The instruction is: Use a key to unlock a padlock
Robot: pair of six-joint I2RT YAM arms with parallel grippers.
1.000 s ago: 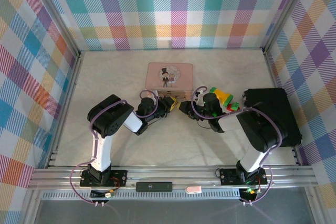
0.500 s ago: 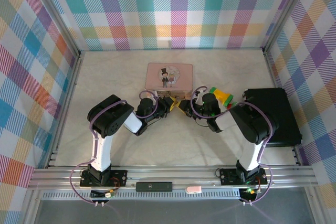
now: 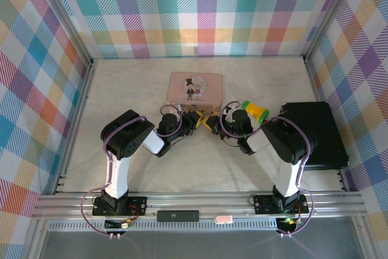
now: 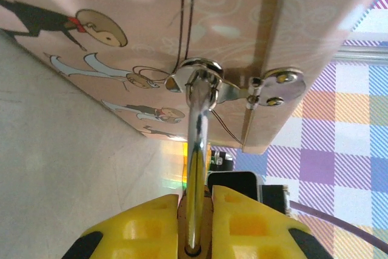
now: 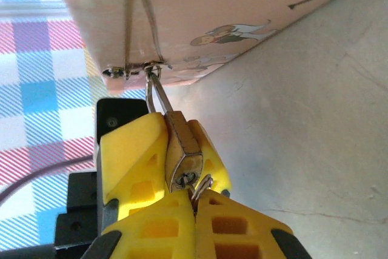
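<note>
Closing over the last second, the right gripper now has its yellow jaws pressed together at the bottom centre of the right wrist frame. They are pinching what looks like the key, right at the keyhole of the padlock. The left gripper stays clamped on the lock, whose shackle runs up to the hasp of the pink box, mid-frame in the overhead view. You probably have the key gripped and seated, so 1 turn comes next; watch that the lock does not twist.
</note>
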